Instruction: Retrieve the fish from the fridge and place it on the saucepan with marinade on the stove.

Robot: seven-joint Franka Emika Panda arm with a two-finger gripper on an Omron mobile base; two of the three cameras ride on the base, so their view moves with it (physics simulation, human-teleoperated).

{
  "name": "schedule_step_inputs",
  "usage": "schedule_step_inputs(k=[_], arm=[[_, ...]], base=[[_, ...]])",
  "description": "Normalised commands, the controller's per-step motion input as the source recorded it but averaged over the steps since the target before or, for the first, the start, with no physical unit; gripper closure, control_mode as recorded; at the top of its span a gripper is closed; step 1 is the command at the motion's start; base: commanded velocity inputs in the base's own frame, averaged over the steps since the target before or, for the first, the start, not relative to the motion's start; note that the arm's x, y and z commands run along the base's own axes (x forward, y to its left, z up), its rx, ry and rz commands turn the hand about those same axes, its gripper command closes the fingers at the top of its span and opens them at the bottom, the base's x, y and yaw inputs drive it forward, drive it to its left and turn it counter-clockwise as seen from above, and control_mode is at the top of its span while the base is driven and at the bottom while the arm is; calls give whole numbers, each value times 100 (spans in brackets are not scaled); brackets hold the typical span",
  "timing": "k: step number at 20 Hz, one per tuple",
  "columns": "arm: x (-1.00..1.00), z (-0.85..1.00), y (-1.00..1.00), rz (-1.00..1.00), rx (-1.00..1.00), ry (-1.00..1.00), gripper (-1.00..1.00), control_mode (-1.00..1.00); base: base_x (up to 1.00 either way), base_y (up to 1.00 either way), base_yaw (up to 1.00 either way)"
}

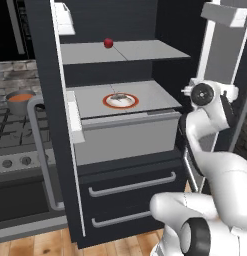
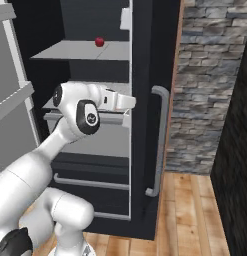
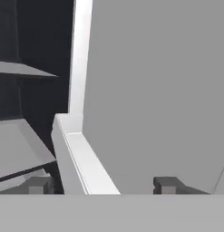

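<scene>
The fridge point(image 1: 126, 146) stands with both doors open. On its middle shelf the small grey fish point(image 1: 119, 95) lies on an orange-rimmed white plate point(image 1: 106, 101). The saucepan point(image 1: 17, 105) with orange-red marinade point(image 1: 20, 97) sits on the stove point(image 1: 15, 135) at the far left. My gripper point(image 3: 103, 186) is open, and its two dark fingertips point(image 3: 38, 185) stand wide apart with nothing held. It faces the grey inner side of the right fridge door point(image 3: 154, 90), just before a white door-bin rim point(image 3: 86, 163). My hand point(image 2: 120, 102) is to the right of the plate, away from the fish.
A small red ball point(image 1: 108, 43) rests on the upper shelf point(image 2: 80, 50). The left door with its long grey handle point(image 1: 39, 150) juts out between fridge and stove. The right door's handle point(image 2: 160, 140) faces a stone wall point(image 2: 210, 75). Two drawers point(image 1: 130, 185) sit below the shelves.
</scene>
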Motion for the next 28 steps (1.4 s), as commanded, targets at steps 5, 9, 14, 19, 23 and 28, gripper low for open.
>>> schedule_step_inputs(k=[5, 9, 14, 19, 23, 28], arm=[[-23, 0, -100, -18, 0, 4, -100, -100], [-4, 5, -91, -10, 6, -1, -100, -100], [-15, 0, 3, 1, 0, -3, -100, -100], [-69, 0, 93, 25, -4, 0, -100, -100], [-57, 4, 100, 39, -2, 9, -100, -100], [-35, 32, 99, 50, 0, 31, -100, -100]], base=[[0, 0, 0], [0, 0, 0], [0, 0, 0], [0, 0, 0], [0, 0, 0], [0, 0, 0]])
